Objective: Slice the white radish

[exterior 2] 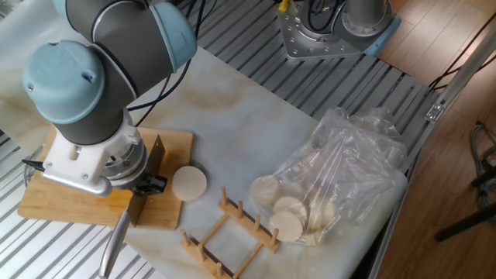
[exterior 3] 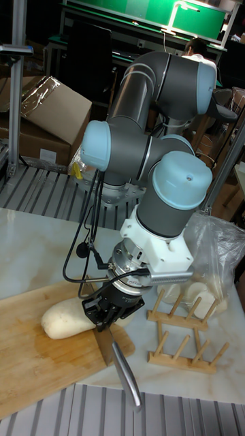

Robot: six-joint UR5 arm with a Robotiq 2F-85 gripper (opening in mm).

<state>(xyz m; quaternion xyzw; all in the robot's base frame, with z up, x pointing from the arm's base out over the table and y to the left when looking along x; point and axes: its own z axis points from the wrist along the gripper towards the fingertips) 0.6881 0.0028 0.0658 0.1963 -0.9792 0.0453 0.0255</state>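
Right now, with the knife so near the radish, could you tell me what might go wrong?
The white radish lies loose on the cutting board, so it may roll under the blade. Its cut end sits by the knife blade; a slice could drop off towards the wooden rack. The claw holds the knife by the blade, so the knife might twist.

Lab: cardboard boxes (exterior 3: 51,109), metal-slat bench (exterior 2: 387,85).
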